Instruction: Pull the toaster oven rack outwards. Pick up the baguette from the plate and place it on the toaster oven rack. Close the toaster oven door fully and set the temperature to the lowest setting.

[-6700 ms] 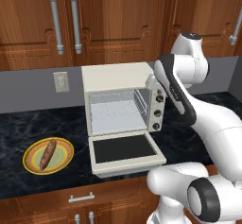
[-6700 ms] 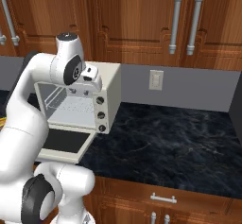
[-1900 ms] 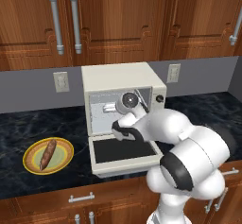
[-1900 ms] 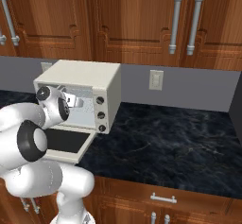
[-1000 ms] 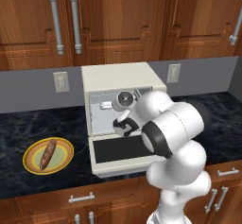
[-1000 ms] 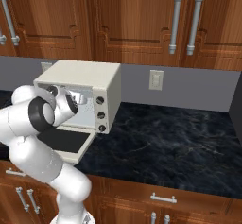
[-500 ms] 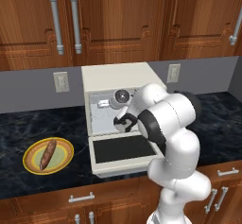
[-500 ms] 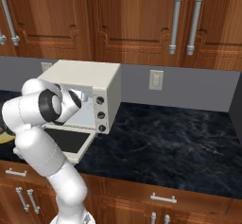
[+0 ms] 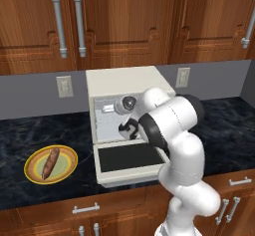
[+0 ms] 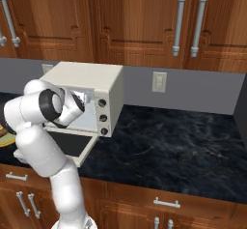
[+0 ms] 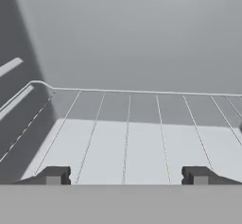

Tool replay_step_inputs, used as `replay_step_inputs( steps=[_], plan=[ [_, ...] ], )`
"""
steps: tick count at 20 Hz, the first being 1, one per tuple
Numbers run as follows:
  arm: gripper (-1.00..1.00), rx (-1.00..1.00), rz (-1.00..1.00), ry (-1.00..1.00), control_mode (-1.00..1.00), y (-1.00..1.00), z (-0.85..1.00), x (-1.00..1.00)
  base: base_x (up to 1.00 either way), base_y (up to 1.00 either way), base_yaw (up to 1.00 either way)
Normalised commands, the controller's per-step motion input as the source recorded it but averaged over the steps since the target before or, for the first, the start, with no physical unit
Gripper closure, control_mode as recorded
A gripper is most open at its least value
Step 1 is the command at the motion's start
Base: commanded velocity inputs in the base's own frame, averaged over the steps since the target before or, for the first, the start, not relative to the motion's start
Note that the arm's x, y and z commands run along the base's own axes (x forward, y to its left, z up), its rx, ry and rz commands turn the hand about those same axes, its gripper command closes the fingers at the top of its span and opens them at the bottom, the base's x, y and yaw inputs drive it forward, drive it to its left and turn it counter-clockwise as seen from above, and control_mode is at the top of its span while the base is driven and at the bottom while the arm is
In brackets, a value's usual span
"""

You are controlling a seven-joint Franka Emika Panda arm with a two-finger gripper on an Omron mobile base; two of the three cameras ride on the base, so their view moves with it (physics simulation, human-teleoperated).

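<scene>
The cream toaster oven (image 9: 124,83) stands on the counter with its door (image 9: 130,158) folded down flat. My arm (image 9: 169,120) reaches into the open cavity, and its bulk hides the knobs in the left base view. In the hand view my gripper (image 11: 126,176) is open, its dark fingertips (image 11: 56,175) wide apart just above the wire rack (image 11: 127,133). Nothing lies between them. The rack sits inside the cavity, running back to the grey rear wall. Left of the oven, the reddish-brown baguette (image 9: 51,162) lies on the yellow-rimmed plate (image 9: 31,173).
Three knobs (image 10: 102,118) run down the oven's right side. Dark marble counter (image 10: 169,146) stretches to the right of the oven. Wooden cabinets (image 9: 124,21) hang above, and wall outlets (image 9: 64,86) sit on the grey backsplash.
The arm swung down from beside the oven's knobs to its open front. Over the last second the hand pushed deeper into the cavity. Baguette, plate and door have not moved.
</scene>
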Motion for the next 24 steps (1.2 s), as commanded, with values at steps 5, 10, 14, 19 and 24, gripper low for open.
replay_step_inputs(
  steps=[5,10,14,19,24],
  plan=[
    [-1.00,0.01,0.00,0.00,-1.00,0.04,-1.00,-0.22,0.00,0.00,0.00],
    [-1.00,0.00,0.00,0.01,-1.00,0.00,-1.00,-0.49,0.00,0.00,0.00],
    [-1.00,0.00,0.00,0.15,-1.00,0.00,-1.00,-0.52,0.00,0.00,0.00],
    [-1.00,0.00,0.00,0.28,-1.00,0.00,-1.00,-0.73,0.00,0.00,0.00],
    [-1.00,-0.03,0.00,0.40,-1.00,0.00,-1.00,-1.00,0.00,0.00,0.00]
  ],
)
